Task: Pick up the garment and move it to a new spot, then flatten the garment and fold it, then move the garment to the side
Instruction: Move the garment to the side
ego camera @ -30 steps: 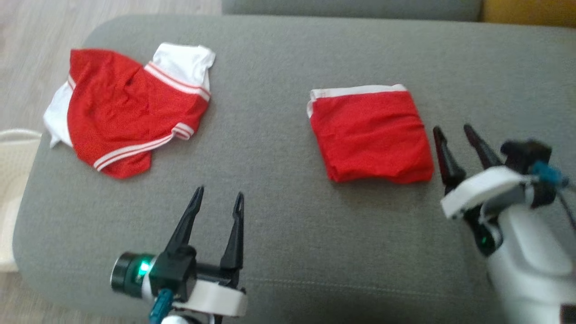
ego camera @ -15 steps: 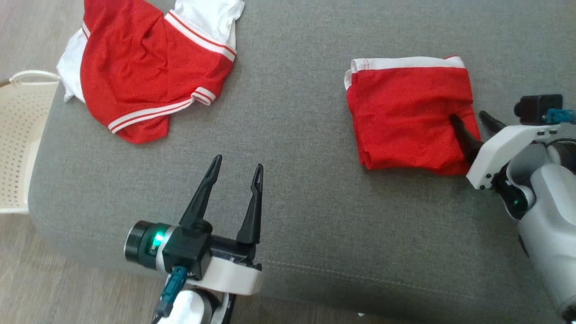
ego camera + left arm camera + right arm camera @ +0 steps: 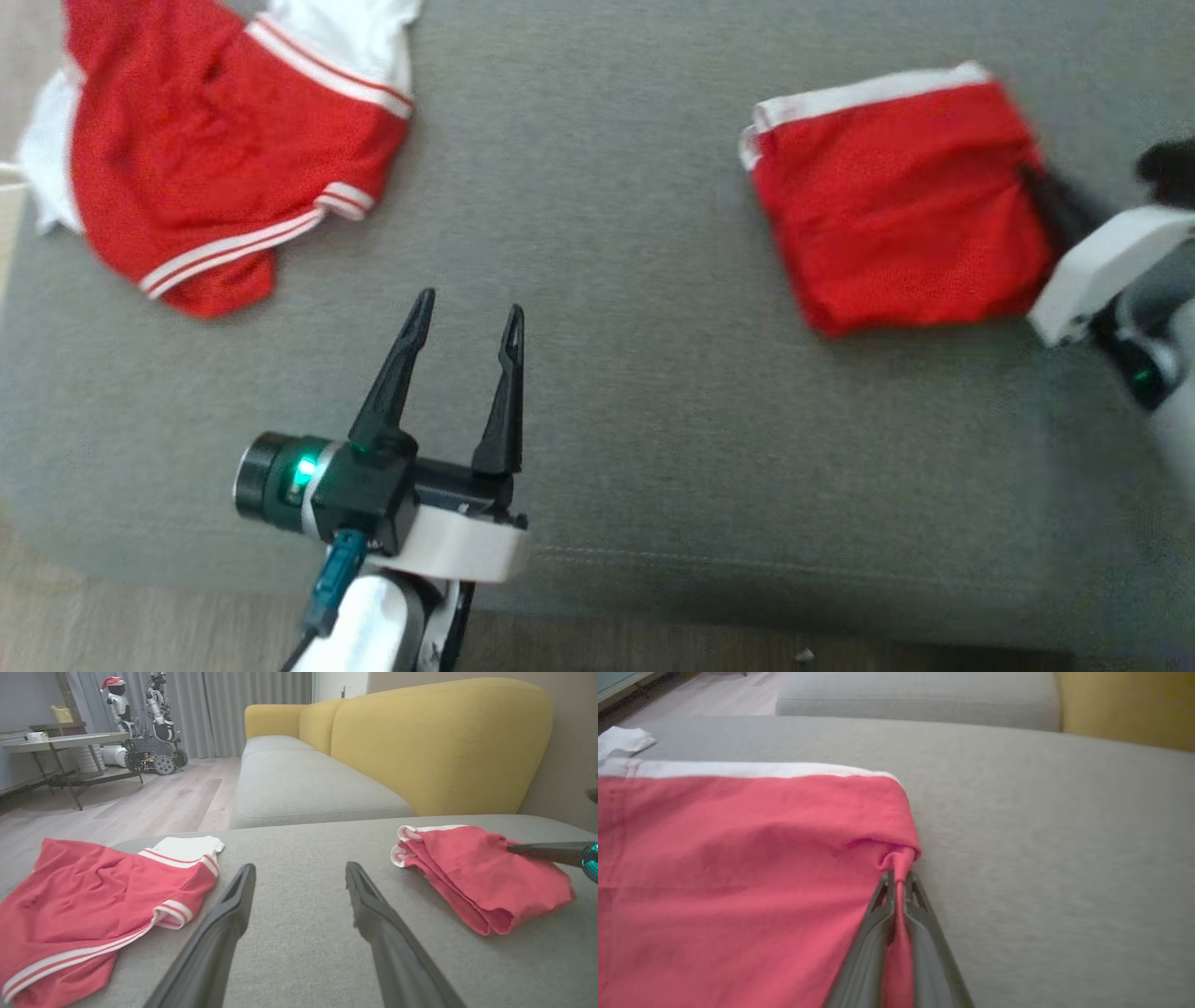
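Note:
The folded red garment (image 3: 896, 196) with a white band lies on the grey cushion (image 3: 597, 280), to the right. My right gripper (image 3: 1032, 177) is shut on its right edge. In the right wrist view the fingers pinch a bunched bit of red cloth at the gripper (image 3: 898, 877), and the garment (image 3: 738, 858) spreads out to the left. My left gripper (image 3: 469, 313) hovers open over bare cushion near the front, holding nothing. In the left wrist view this gripper (image 3: 300, 870) points between the two garments, with the folded garment (image 3: 472, 872) to its right.
A second red and white garment (image 3: 205, 140) lies rumpled at the cushion's far left, also seen as the garment (image 3: 84, 896) in the left wrist view. The cushion's front edge (image 3: 653, 597) drops to a wooden floor. A yellow sofa (image 3: 420, 742) stands behind.
The head camera has shifted. My right gripper moved from beside the folded garment onto its right edge and shut on the cloth; the garment now sits turned. The left gripper stays open.

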Available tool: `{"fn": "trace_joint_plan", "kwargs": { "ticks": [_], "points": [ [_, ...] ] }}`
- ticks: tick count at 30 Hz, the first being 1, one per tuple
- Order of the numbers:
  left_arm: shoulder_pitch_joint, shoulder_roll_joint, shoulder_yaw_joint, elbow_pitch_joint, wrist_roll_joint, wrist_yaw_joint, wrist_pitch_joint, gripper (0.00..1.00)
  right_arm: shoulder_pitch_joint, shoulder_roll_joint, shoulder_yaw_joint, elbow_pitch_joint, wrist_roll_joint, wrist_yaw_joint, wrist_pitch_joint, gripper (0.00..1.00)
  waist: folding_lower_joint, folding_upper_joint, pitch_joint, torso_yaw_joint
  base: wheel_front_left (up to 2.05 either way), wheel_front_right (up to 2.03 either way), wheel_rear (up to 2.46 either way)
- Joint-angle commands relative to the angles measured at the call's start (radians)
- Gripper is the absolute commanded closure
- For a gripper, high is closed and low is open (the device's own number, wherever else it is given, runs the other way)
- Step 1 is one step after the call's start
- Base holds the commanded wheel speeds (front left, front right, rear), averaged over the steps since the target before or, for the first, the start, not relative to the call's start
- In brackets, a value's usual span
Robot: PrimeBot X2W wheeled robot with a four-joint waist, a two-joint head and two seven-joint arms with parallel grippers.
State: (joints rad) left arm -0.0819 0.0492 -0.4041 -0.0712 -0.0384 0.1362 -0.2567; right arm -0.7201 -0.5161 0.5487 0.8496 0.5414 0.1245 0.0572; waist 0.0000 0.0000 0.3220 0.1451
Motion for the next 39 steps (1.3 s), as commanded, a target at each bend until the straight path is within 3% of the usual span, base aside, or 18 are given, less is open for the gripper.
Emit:
{"fn": "trace_joint_plan", "kwargs": {
  "ticks": [1, 7, 13, 25, 39],
  "points": [
    [-0.042, 0.002, 0.039, -0.041, 0.009, -0.003, -0.005, 0.00, -0.034, -0.049, -0.007, -0.047, -0.021, 0.006, -0.023, 1.00, 0.0000, 0.0000, 0.035, -0.056, 0.00, 0.00, 0.00],
    [-0.079, 0.010, 0.051, -0.049, 0.022, -0.022, -0.005, 0.00, -0.059, -0.123, -0.064, -0.118, -0.081, 0.006, -0.037, 1.00, 0.0000, 0.0000, 0.087, -0.140, 0.00, 0.00, 0.00],
    [-0.105, 0.016, 0.056, -0.069, 0.031, -0.029, -0.005, 0.00, -0.034, -0.132, -0.167, -0.195, -0.109, 0.006, -0.013, 1.00, 0.0000, 0.0000, 0.127, -0.197, 0.00, 0.00, 0.00],
    [-0.132, 0.031, 0.059, -0.077, 0.032, -0.040, -0.005, 0.00, 0.042, -0.076, -0.372, -0.363, -0.271, 0.006, 0.062, 1.00, 0.0000, 0.0000, 0.188, -0.253, 0.00, 0.00, 0.00],
    [-0.169, 0.023, 0.051, -0.076, 0.021, -0.053, -0.005, 0.00, 0.156, 0.018, -0.652, -0.596, -0.537, 0.006, 0.163, 1.00, 0.0000, 0.0000, 0.254, -0.252, 0.00, 0.00, 0.00]
  ]
}}
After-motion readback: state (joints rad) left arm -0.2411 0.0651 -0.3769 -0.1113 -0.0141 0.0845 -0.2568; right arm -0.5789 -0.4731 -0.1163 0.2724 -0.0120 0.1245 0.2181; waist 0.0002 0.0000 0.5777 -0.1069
